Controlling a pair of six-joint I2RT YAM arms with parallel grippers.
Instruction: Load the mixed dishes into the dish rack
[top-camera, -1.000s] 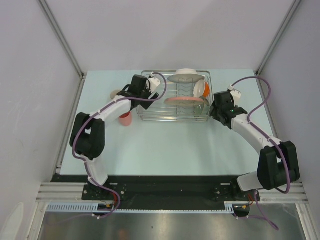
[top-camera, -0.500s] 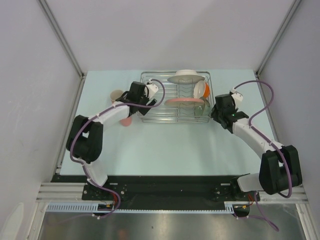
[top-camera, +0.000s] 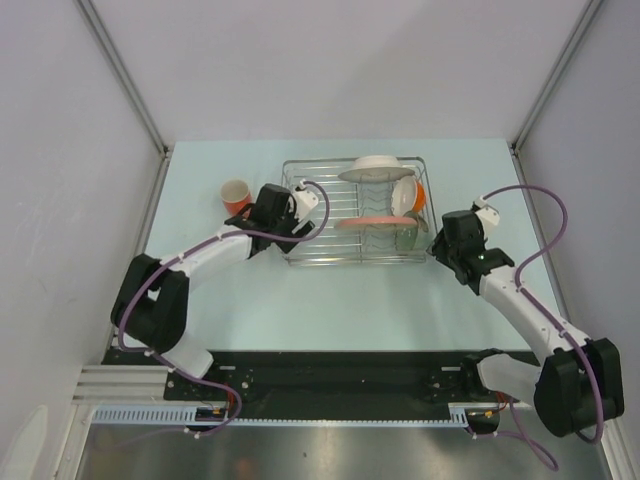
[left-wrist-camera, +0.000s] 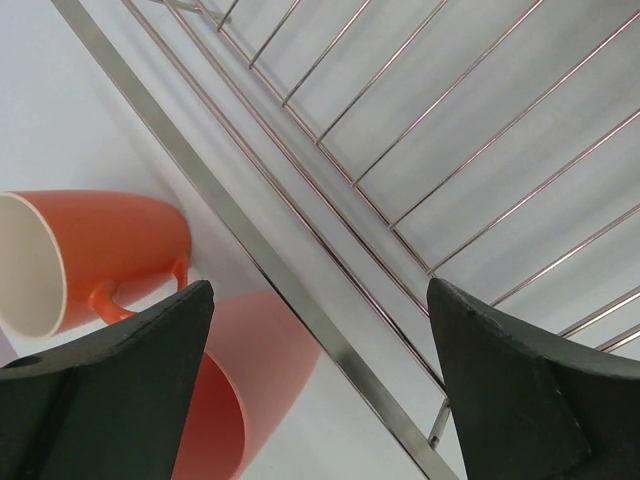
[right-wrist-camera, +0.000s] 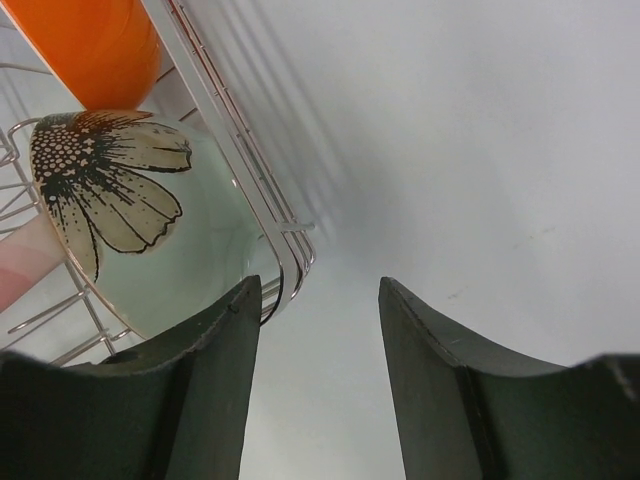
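- Two cups sit on the pale blue-green tabletop (top-camera: 330, 310), left of the rectangular silver wire dish rack (top-camera: 325, 240). In the left wrist view we see an orange ceramic cup with a handle and a white inside (left-wrist-camera: 100, 255) at the left edge of the frame. A paler salmon cup (left-wrist-camera: 255, 380) is just beside it, lower in the frame and partly behind a finger.
- Over the rack's left rim, our left gripper (left-wrist-camera: 320, 290) has its jaws spread wide. Between its dark fingers we see the rim bar, the wires and part of the salmon cup, but it holds nothing.
- By the rack's near right corner, our right gripper (right-wrist-camera: 318, 290) hangs above bare tabletop. Its jaws stand apart and nothing is in them.
- At the left of the right wrist view, a pale green bowl with a dark flower print (right-wrist-camera: 150, 230) leans inside that corner of the rack.
- In the top view, three more dishes fill the right half of the rack:
  - a large white shallow plate (top-camera: 375, 168) at the far rim
  - a small white-and-orange bowl (top-camera: 405, 195) just below it, against the right side
  - a cream-and-pink plate (top-camera: 365, 221) across the middle
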